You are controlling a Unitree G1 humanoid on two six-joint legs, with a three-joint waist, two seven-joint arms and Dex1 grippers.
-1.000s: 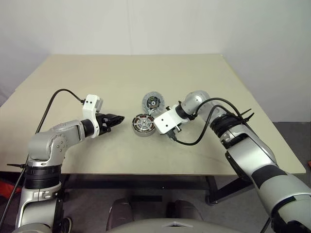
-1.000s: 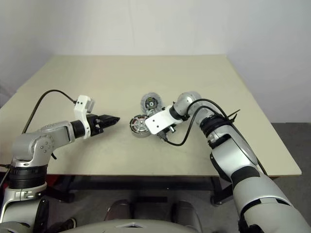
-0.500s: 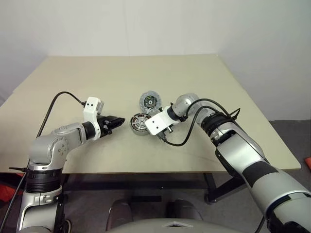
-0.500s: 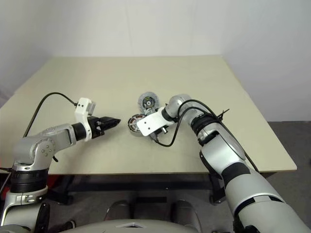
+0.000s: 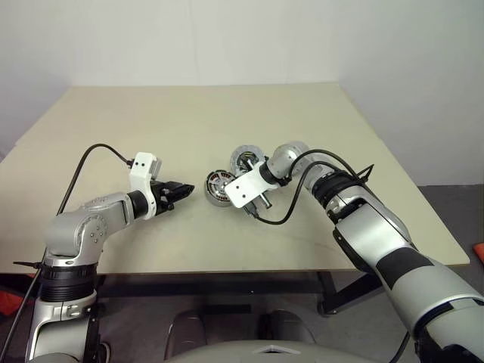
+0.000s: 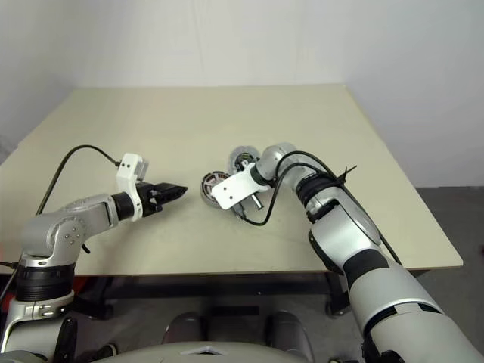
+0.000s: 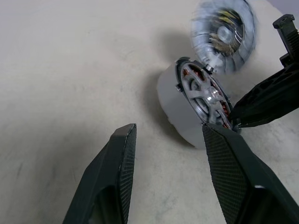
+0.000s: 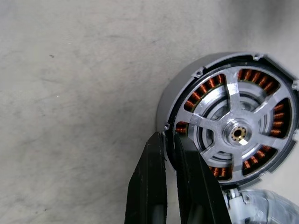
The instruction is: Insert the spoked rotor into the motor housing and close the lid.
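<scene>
The motor housing (image 8: 175, 100), a short grey drum with copper windings, is tipped up on its edge (image 7: 170, 100) near the table's middle (image 5: 218, 187). A silver spoked rotor (image 8: 238, 109) with a small bright hub sits in its open face. My right gripper (image 8: 168, 137) is shut on the housing's rim, one finger on each side of the wall. The lid (image 5: 246, 157), a white-silver disc, lies just behind the housing by my right wrist. My left gripper (image 5: 184, 189) hangs open a short way to the left, pointing at the housing, with nothing in it.
The beige table (image 5: 189, 121) stretches wide behind and to the left of the parts. A black cable (image 5: 287, 219) loops from my right arm down to its gripper. Another cable (image 5: 87, 159) arcs above my left arm.
My right gripper has shut on the housing's rim, and the housing now stands tipped on its edge. The left arm has not moved. The head camera has shifted a little.
</scene>
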